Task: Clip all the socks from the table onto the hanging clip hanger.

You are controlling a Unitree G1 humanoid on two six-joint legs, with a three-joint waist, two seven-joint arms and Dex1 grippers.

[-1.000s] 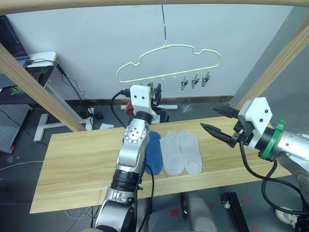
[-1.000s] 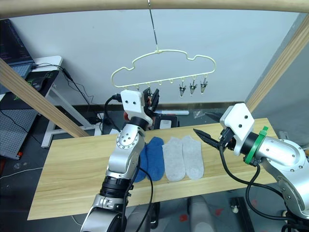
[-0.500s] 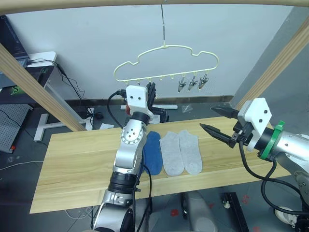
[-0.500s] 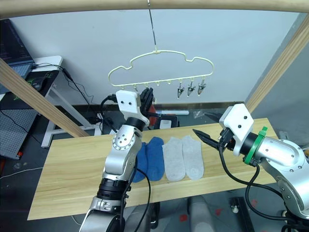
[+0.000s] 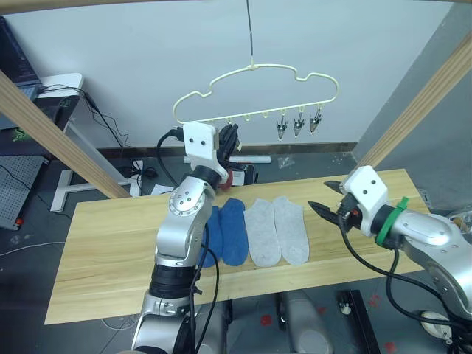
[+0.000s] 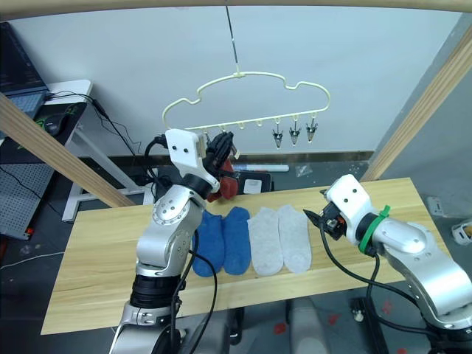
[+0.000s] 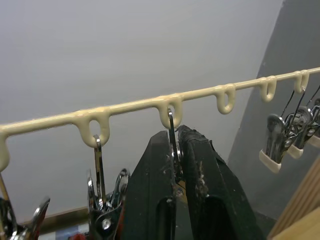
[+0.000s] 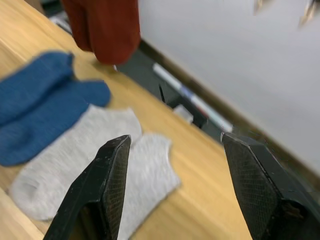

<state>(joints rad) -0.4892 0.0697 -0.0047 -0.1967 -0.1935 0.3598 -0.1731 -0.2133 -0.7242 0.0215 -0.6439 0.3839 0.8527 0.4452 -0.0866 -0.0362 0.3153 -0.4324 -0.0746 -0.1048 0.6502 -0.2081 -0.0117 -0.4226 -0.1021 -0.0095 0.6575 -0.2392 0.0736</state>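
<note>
Left gripper (image 7: 176,165) raised, fingers pinching a silver clip (image 7: 172,145) on the pale yellow wire clip hanger (image 5: 254,71). Rust red sock (image 6: 226,186) hangs beside it. Two blue socks (image 5: 225,232) and two light grey socks (image 5: 276,230) lie on the light wood table (image 5: 110,243). Right gripper (image 8: 172,192) spread wide, near the grey pair.

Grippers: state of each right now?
Left gripper: shut on a clip of the clip hanger.
Right gripper: open, holding nothing, above the grey socks.

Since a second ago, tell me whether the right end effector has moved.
Yes. The right end effector has come down and in toward the grey socks, judged against the table far edge.
</note>
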